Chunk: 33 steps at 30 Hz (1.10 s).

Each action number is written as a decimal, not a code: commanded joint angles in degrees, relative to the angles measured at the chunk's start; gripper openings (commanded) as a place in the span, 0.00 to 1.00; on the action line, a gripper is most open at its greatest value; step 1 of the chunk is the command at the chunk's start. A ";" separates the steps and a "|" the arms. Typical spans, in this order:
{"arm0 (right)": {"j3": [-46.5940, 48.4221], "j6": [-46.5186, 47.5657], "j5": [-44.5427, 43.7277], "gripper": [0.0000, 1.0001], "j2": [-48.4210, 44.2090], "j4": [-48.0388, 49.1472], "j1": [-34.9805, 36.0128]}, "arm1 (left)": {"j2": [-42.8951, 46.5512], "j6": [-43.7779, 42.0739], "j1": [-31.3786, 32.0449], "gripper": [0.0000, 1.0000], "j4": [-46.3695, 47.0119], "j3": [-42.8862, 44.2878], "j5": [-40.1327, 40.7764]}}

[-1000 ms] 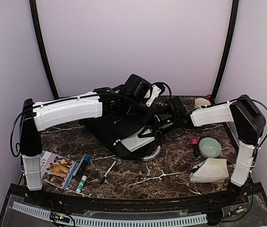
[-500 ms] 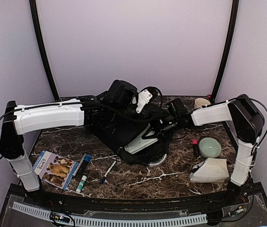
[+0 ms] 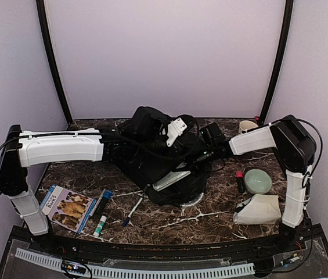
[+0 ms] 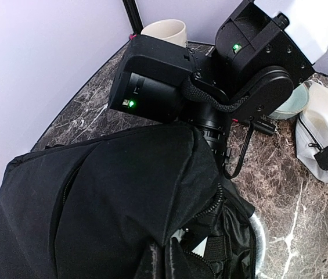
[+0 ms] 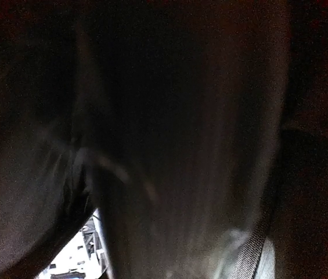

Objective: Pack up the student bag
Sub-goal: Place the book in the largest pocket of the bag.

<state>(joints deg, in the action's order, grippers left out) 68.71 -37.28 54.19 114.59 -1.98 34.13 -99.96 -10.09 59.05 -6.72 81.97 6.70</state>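
Note:
The student bag, a big black backpack, lies at the table's middle with its top flap pulled up. My left gripper is shut on that flap; its fingertips pinch the black fabric in the left wrist view. Below the flap the zip gapes open. A pale flat item shows in the bag's mouth. My right gripper reaches into the opening from the right, its black wrist just outside. The right wrist view shows only the dark bag interior, so its fingers are hidden.
At the front left lie a picture book, a marker, a glue stick and a pen. On the right are a green bowl, a white pouch, a red-capped stick and a cream cup.
My left gripper has drawn the bag's flap left and a little toward the front. My right gripper has pushed further left into the opening.

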 commanded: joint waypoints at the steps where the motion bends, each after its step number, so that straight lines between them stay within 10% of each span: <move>1: 4.05 9.43 -1.47 0.35 -0.92 0.88 0.57 | 6.57 -1.54 0.41 0.00 8.50 -1.80 -1.05; 10: -1.17 23.02 -12.32 0.62 -10.08 -7.91 0.64 | 7.59 0.94 0.46 0.00 6.55 -2.27 3.44; 23: -6.23 45.47 -28.19 0.73 -22.69 -26.66 3.24 | 11.54 3.58 0.46 0.00 6.77 -5.83 6.75; 33: -12.74 57.06 -15.05 0.68 -28.58 -31.84 6.19 | 9.96 4.27 -0.41 0.00 9.52 -8.75 9.34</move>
<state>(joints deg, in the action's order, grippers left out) 58.22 12.93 31.68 89.08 -31.14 39.42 -91.64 -6.79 60.07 -2.04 74.15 10.70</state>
